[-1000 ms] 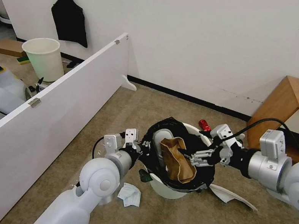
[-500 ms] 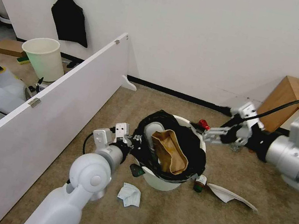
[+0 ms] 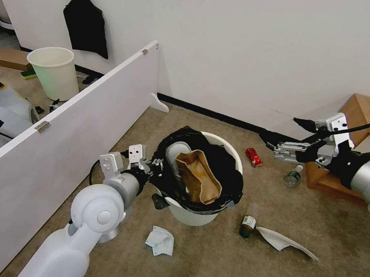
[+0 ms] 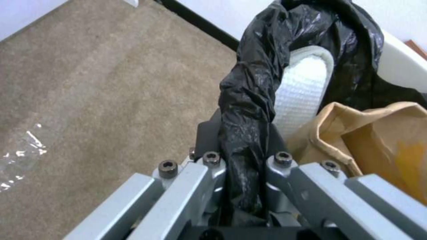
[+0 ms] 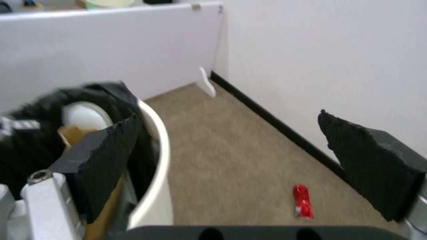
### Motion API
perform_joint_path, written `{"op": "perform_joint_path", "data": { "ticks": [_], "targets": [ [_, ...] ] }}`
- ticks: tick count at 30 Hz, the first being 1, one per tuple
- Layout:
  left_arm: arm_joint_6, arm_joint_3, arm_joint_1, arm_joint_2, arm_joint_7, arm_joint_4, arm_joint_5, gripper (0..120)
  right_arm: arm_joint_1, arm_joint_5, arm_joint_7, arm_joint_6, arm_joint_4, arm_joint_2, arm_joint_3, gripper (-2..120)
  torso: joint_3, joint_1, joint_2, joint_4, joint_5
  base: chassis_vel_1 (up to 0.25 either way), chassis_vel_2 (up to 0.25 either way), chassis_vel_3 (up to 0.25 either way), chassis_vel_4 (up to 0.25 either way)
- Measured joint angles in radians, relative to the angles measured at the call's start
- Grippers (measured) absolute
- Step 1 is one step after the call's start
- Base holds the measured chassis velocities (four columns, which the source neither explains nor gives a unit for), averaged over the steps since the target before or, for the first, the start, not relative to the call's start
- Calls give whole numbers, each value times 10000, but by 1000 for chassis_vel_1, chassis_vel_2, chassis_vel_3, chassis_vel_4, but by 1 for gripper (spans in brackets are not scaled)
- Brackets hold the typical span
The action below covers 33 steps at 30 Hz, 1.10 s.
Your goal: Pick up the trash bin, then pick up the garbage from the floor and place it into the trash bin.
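The trash bin (image 3: 202, 215), white with a black bag over its rim, is held off the carpet at the centre. My left gripper (image 3: 155, 167) is shut on its near-left rim; the left wrist view shows the jaws clamped on the bunched black bag (image 4: 249, 110). Inside lie a brown paper bag (image 3: 197, 175) and a white slipper (image 3: 175, 152). My right gripper (image 3: 286, 130) hangs open and empty to the bin's right, near the wall. On the floor lie a red packet (image 3: 254, 157), a clear bottle (image 3: 292, 176), a small brown bottle (image 3: 248, 222), a white slipper (image 3: 286, 242) and a tissue (image 3: 160, 240).
A long white partition board (image 3: 81, 106) runs along the left. Behind it stands an unlined cream-green bin (image 3: 56, 70). A wooden cabinet (image 3: 355, 121) with a phone stands at the right against the wall. Open carpet lies in front of the bin.
My right gripper has drawn back from over the bin, up and to the right, empty. The left arm has carried the bin a little left, uncovering the small brown bottle.
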Motion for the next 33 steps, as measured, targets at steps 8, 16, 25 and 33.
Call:
{"op": "perform_joint_path", "data": {
  "ticks": [8,16,25,33],
  "targets": [
    [0,-284,179,6,28,-145,17,4,-249,-904,157,0,-765,176,-886,100,0,0,0,0,1,0,0,0,0],
    [0,-351,186,38,30,-206,7,4,-1101,-2187,-178,197,-1639,91,-1320,100,0,0,0,-1,1,0,0,0,0],
    [0,-353,144,45,44,-186,-13,4,-2313,-3646,-622,654,-2663,-157,-1514,100,0,0,0,-2,2,0,0,0,0],
    [0,-338,156,47,45,-177,-20,4,-3034,-4446,-1132,720,-3321,-348,-1577,100,0,0,0,-1,2,0,0,0,0]
  ]
}}
